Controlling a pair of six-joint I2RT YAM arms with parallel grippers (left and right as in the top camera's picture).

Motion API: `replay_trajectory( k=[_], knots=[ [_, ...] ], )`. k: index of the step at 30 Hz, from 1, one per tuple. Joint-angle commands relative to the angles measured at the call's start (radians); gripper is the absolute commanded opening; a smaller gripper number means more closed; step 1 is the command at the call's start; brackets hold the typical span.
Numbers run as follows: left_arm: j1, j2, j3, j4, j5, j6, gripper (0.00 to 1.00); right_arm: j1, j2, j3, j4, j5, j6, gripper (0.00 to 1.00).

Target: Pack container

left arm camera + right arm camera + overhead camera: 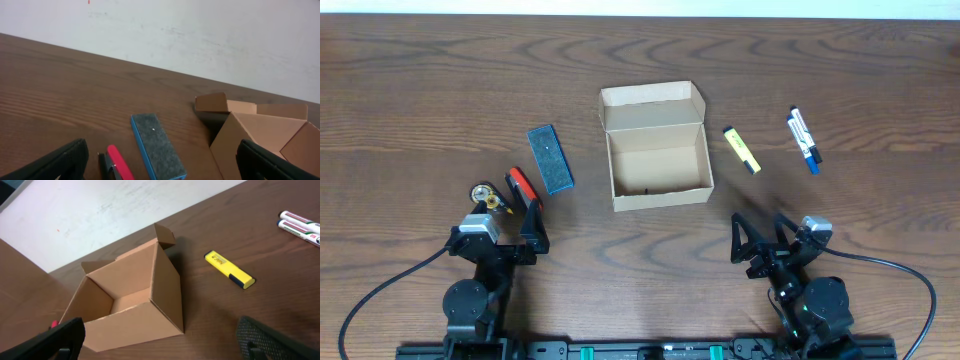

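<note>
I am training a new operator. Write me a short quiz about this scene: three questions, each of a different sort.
1. True or false: the lid of the container is open.
2. Which thing lies nearest the container, on its right? A) yellow highlighter B) blue eraser C) red stapler
3. Fill in: the left hand and the right hand each hold ____.
Key: 1 true; 2 A; 3 nothing.

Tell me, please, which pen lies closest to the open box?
The yellow highlighter, just right of the container; the blue-capped and black-capped markers and the red stapler lie farther.
</note>
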Motion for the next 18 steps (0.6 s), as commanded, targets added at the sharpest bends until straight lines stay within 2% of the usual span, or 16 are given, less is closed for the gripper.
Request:
replay_trajectory(
  k=[1, 7, 11, 18],
  knots=[
    [0.002, 0.003, -0.010, -0.049, 0.080, -0.019, 0.95, -0.011, 0.002, -0.004, -0.001, 0.007, 0.009, 0.99],
    [0.002, 0.026, 0.029, -0.089, 0.259, -0.021, 0.95, -0.011, 0.002, -0.004, -0.001, 0.007, 0.009, 0.99],
    [0.002, 0.107, 0.143, -0.240, 0.230, 0.015, 0.95, -0.011, 0.002, -0.004, -0.001, 0.007, 0.009, 0.99],
    [0.002, 0.359, 0.424, -0.299, 0.184, 0.058, 0.95, -0.011, 0.002, -0.004, -0.001, 0.007, 0.009, 0.99]
  ],
)
